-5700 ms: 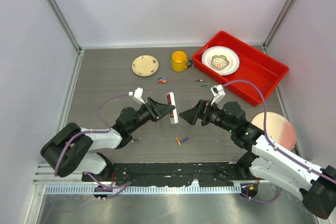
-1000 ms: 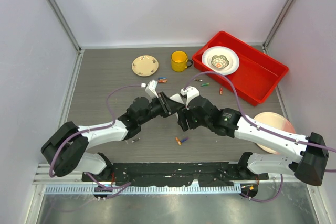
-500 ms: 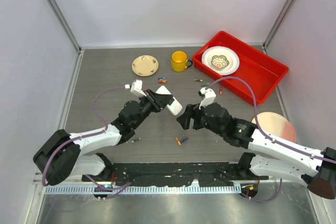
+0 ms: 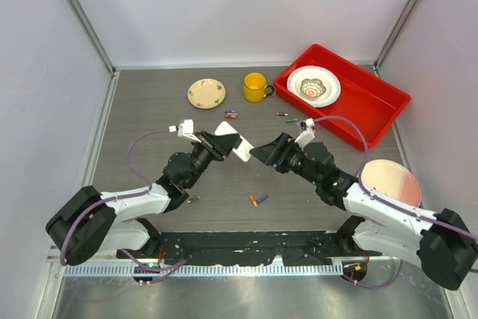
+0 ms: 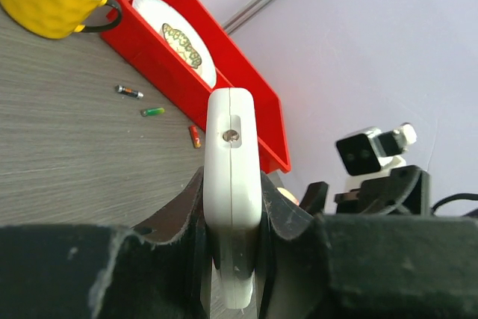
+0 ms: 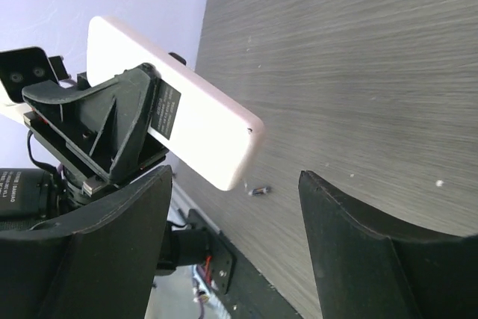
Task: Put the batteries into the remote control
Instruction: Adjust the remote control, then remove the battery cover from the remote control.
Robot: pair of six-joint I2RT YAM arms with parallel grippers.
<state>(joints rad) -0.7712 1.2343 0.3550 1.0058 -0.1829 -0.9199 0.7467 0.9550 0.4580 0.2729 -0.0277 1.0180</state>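
My left gripper (image 4: 222, 143) is shut on the remote control (image 4: 234, 142), a slim white handset held above the table's middle. In the left wrist view the remote control (image 5: 232, 147) stands edge-on between the black fingers (image 5: 185, 211) of the left gripper (image 5: 234, 181). My right gripper (image 4: 258, 153) faces it from the right, open and holding nothing. Its wrist view shows the remote control (image 6: 190, 121), label side up, ahead of the right gripper (image 6: 239, 218). Batteries lie loose: an orange and purple pair (image 4: 258, 199), some near the mug (image 4: 231, 114) and by the tray (image 4: 286, 117), and one (image 6: 259, 190) below the remote.
A yellow mug (image 4: 255, 87) and a small patterned plate (image 4: 206, 93) stand at the back. A red tray (image 4: 373, 102) at the back right holds a white bowl (image 4: 314, 85). A pink plate (image 4: 392, 184) lies at the right, partly under the right arm.
The two grippers, close together a second ago, have drawn apart. The right one opened wider and backed off to the right; the left one kept the remote and swung slightly left.
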